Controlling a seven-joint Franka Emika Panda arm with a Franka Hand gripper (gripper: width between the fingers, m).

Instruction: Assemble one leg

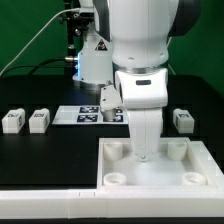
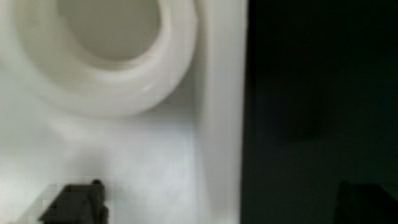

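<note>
**Pincer.** The arm (image 1: 140,40) is reaching straight down, and the pincer (image 1: 147,152) is sitting low over the white tabletop (image 1: 160,172), between its two far corner sockets. In the wrist view the pincer (image 2: 217,205) is released: its dark fingertips (image 2: 75,203) are standing wide apart. One is showing over the tabletop (image 2: 160,150) and the other over the bare black counter (image 2: 320,100), so the tabletop's straight edge is running between them. Nothing is being held. Whether the fingertips are touching the tabletop cannot be told. One round socket (image 2: 89,40) is filling the area just beside that edge.

**Task parts.** All the legs are lying loose on the counter (image 1: 50,150), apart from the tabletop.
- The first leg (image 1: 10,120) and second leg (image 1: 38,120) are sitting side by side near the counter's edge on the exterior view's left.
- The third leg (image 1: 183,121) is sitting beyond the tabletop's far edge, toward the exterior view's right.
- A fourth leg (image 1: 108,99) is mostly hidden behind the arm.

**Markings.** The legs and the marker board are carrying black-and-white square tags. Their patterns are too small to read.
</note>
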